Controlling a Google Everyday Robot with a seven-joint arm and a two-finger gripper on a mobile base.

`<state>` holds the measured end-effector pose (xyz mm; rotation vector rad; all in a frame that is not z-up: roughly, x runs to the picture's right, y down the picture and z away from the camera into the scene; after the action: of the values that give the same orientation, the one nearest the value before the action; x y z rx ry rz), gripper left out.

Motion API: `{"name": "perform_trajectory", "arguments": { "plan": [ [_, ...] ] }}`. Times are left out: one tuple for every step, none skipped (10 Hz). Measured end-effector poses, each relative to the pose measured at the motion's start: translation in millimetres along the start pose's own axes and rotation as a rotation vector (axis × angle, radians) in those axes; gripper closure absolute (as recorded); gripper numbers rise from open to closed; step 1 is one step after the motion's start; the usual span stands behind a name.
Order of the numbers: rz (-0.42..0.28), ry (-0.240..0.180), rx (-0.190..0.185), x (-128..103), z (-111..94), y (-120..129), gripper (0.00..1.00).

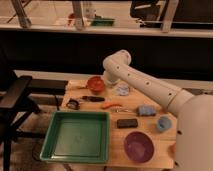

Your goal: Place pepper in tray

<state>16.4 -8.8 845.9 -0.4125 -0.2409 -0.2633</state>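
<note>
Beyond the tray [48, 142], pincer [104, 82] hangs released over desk [116, 142]; approach step; pepper [111, 105] lies ungrasped nearer tray; next: descend, clench.

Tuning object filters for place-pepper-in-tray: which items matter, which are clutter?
Job:
- pepper, mid-table
- green tray, front left
- gripper, over the table's back, beside the red bowl

Clutter:
- red bowl
- purple bowl
- black block
- blue cup
</note>
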Motion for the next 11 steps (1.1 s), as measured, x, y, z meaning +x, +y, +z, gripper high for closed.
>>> {"name": "perform_trajectory", "arguments": {
  "plan": [
    [0.008,0.002,-0.009,3.3,4.7,2.0,0.2],
    [0.019,0.007,-0.022,8.3,11.1,4.8,0.2],
    [0.028,0.009,-0.031,12.5,16.4,7.1,0.2],
    [0.036,0.01,-0.039,16.2,20.6,9.6,0.2],
    [0.043,0.011,-0.049,20.2,25.5,12.6,0.2],
    [0.05,0.014,-0.061,23.9,30.8,15.6,0.2],
    [0.053,0.016,-0.072,25.8,35.4,17.7,0.2],
    [0.052,0.015,-0.079,25.9,39.6,18.4,0.23],
    [0.051,0.016,-0.094,27.0,45.5,20.7,0.33],
    [0.051,0.017,-0.1,27.9,47.5,21.5,0.39],
    [0.051,0.018,-0.107,28.8,49.9,22.2,0.41]
  ]
}}
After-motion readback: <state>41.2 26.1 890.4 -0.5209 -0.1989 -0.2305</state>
